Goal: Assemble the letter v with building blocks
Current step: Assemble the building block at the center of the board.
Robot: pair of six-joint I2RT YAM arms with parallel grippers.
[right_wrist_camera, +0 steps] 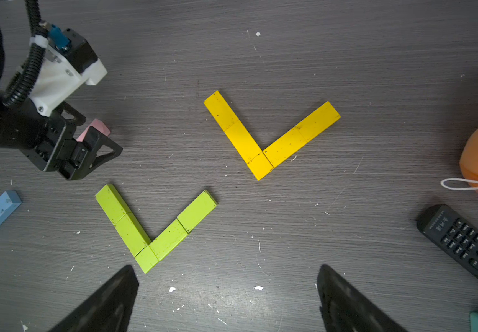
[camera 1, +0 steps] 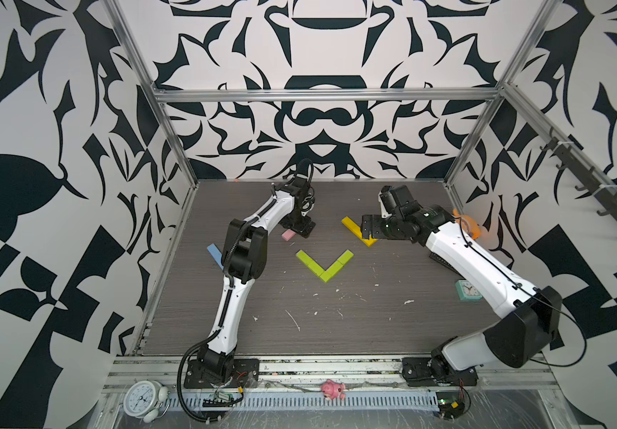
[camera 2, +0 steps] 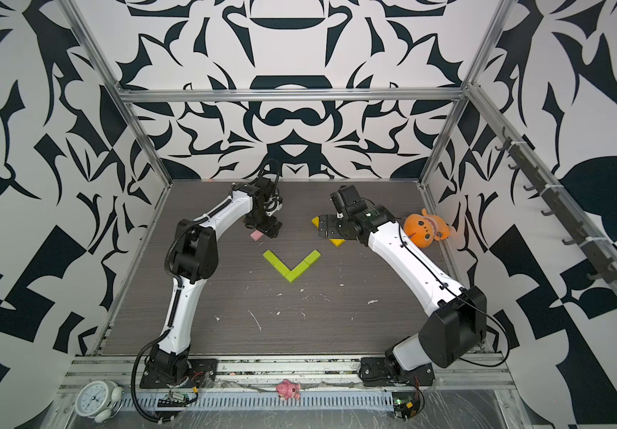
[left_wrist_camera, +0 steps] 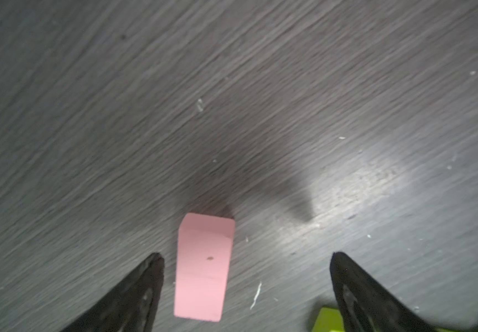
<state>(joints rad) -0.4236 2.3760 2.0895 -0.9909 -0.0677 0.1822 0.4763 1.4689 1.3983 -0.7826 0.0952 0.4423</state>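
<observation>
Black fingertips (left_wrist_camera: pixel 143 287) of the left pincer (left_wrist_camera: pixel 246 255) are seen spread wide at the bottom of the left wrist frame, with nothing held. The pink block (left_wrist_camera: pixel 203 270) lies flat on the grey desk (left_wrist_camera: pixel 232 86) between them, close to one fingertip, well off the other and touched by neither. In both top views that block (camera 1: pixel 288 234) is found left of centre, the lime green V (camera 1: pixel 325 264) mid-frame, the yellow V (right_wrist_camera: pixel 266 135) to its upper right, and, in the top left view only, light blue blocks (camera 1: pixel 215 254) at the left, partly hidden by the arm. The right pincer (right_wrist_camera: pixel 227 267) is likewise wide and empty above the two letters. The step in hand is judged to be the pick-up of the pink block: the pincer should be shifted sideways until the block is centred, lowered squarely, and closed across the narrow width. The lime V should be kept clear, lest it be nudged.
</observation>
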